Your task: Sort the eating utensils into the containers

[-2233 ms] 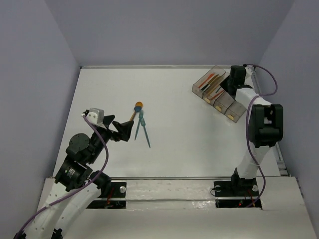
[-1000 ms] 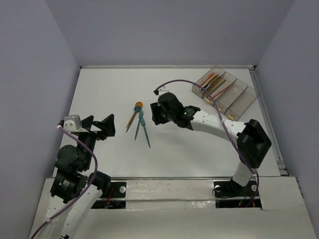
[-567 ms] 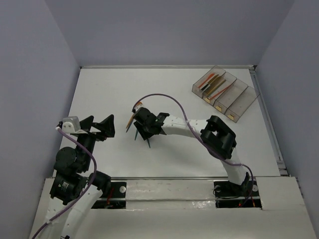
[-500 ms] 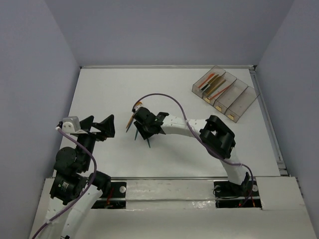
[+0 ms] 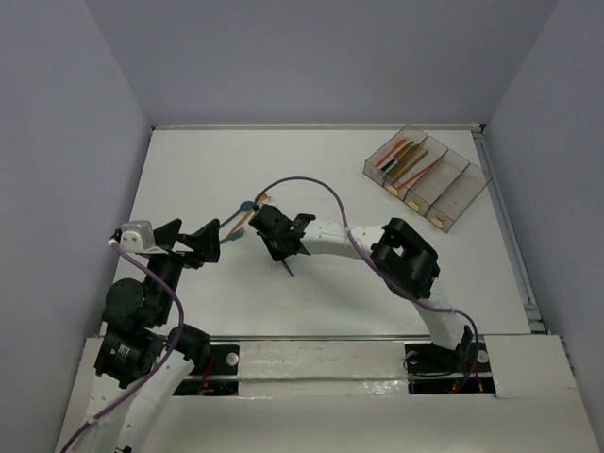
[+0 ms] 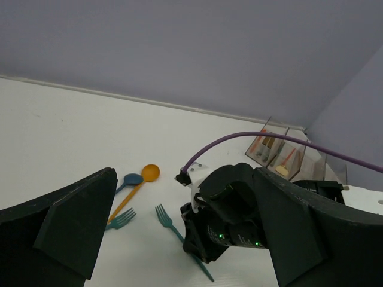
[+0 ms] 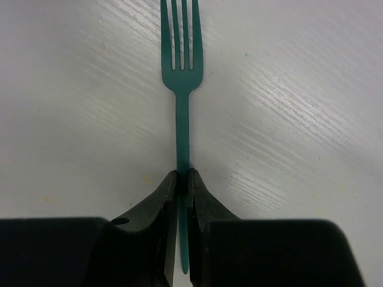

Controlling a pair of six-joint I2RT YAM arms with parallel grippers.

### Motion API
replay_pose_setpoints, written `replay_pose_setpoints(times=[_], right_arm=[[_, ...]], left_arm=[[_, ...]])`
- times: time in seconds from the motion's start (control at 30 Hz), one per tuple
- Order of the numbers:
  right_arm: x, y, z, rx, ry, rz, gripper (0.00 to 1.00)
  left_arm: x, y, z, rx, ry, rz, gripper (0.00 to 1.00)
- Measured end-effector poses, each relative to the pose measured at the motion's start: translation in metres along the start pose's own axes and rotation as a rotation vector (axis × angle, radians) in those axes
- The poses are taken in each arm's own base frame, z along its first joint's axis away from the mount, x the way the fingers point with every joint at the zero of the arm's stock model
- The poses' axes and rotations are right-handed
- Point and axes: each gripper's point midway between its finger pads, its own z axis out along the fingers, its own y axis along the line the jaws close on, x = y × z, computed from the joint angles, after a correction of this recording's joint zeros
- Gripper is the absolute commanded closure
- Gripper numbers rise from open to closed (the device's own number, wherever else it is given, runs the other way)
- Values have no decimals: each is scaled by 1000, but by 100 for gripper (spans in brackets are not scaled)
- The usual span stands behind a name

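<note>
My right gripper (image 7: pixel 183 179) has now pinched shut on the teal fork (image 7: pixel 181 72) by its handle; my left gripper (image 5: pixel 193 237) stays spread wide.

The teal fork (image 7: pixel 181 89) pinched in the right claw (image 7: pixel 181 178) looks like thin moulded plastic, smooth and evenly coloured, with a dull satin finish. The claw's fingers (image 7: pixel 157 215) are black plastic, matt and faintly grainy. Beneath them the bench (image 7: pixel 287 119) is white with fine streaked grain, like laminate, and carries a soft sheen. Just beyond the claw, the orange spoon (image 6: pixel 151 173) looks like smooth plastic too. Well apart from the claw, the containers (image 5: pixel 427 179) are smoky-clear plastic with glossy walls. The purple cable (image 6: pixel 239 139) arching over the claw's wrist has a smooth sheath.
</note>
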Motion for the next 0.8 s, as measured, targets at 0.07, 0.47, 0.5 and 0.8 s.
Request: replay_pose_setpoints(times=[0.07,0.47,0.5,0.8], right_arm=[[0,-1,0,6,-5,12,100],[-12,-146,-74,154,-138,281,100],[-22,-177,-88,184,-187,349,100],[-26,-421,-186,519,-554,846,100]], left_arm=[[0,-1,0,4,1,0,1],[0,-4,0,21,4,1,1],[0,-4,0,24,4,2,1],[2,-7,0,39,11,4,1]])
